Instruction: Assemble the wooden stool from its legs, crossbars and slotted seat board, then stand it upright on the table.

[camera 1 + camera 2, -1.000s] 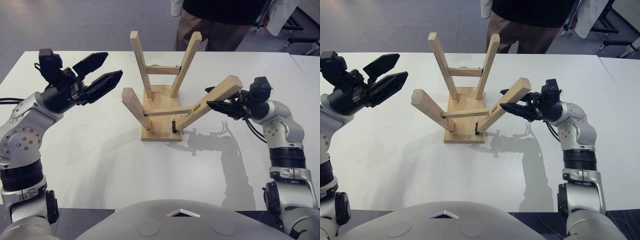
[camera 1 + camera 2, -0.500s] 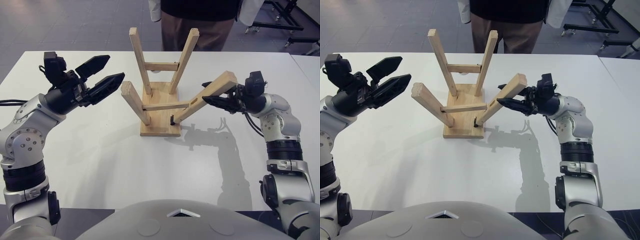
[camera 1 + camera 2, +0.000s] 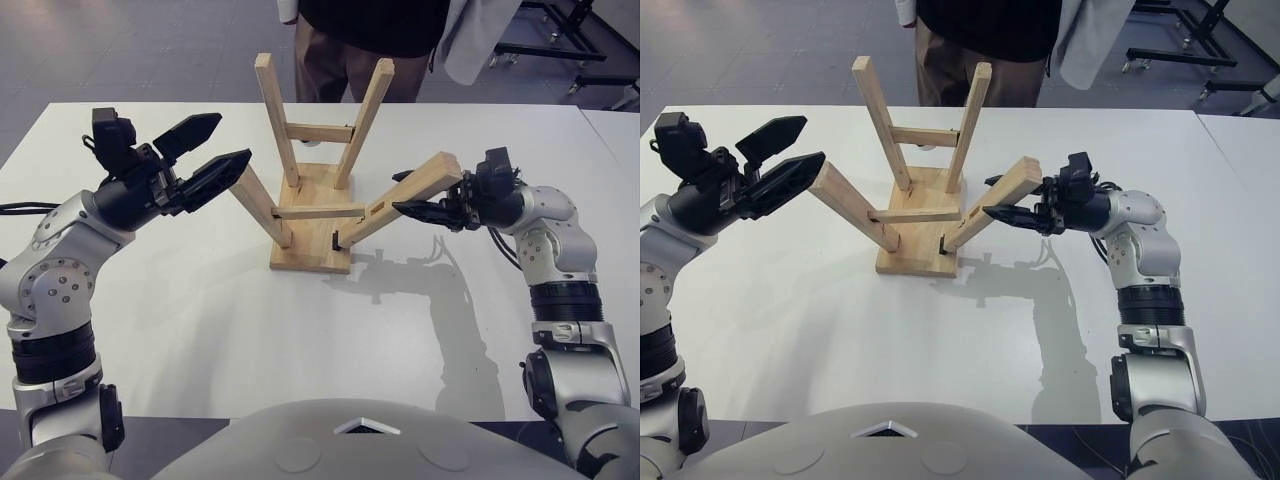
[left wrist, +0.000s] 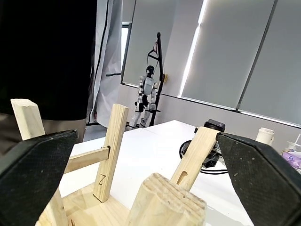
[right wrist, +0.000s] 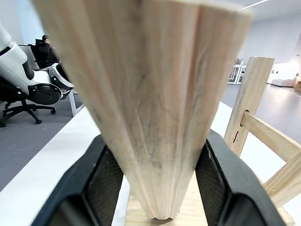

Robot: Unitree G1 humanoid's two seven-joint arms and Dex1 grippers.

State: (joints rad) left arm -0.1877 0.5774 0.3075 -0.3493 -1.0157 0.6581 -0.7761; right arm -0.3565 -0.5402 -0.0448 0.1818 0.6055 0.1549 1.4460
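Resting upside down on the white table (image 3: 300, 340), the stool has its seat board (image 3: 310, 256) lying flat, near the middle. Two far legs (image 3: 278, 120) rise upright, joined by a crossbar (image 3: 322, 131). The two near legs splay outward, with a second crossbar (image 3: 318, 212) between them.

The head views show the right gripper (image 3: 410, 193) pinching the right near leg (image 3: 375, 215) close to its raised end. The right wrist view adds the close grain of that pale, square-cut wood, with the black pads (image 5: 106, 183) pressed against both faces. From the left wrist view (looking along the fingers), the left gripper (image 3: 232, 137) is spread wide. The rounded end of the left near leg (image 4: 167, 202) sits between its fingers (image 4: 33, 174) without touching either. That view also shows an oval slot (image 4: 185, 176) cut in the right near leg.

A small dark piece (image 3: 337, 241) sits at that leg's foot; what it is cannot be told. Beyond the table stand a small humanoid figure (image 4: 149, 96) and an office chair (image 5: 19, 101).
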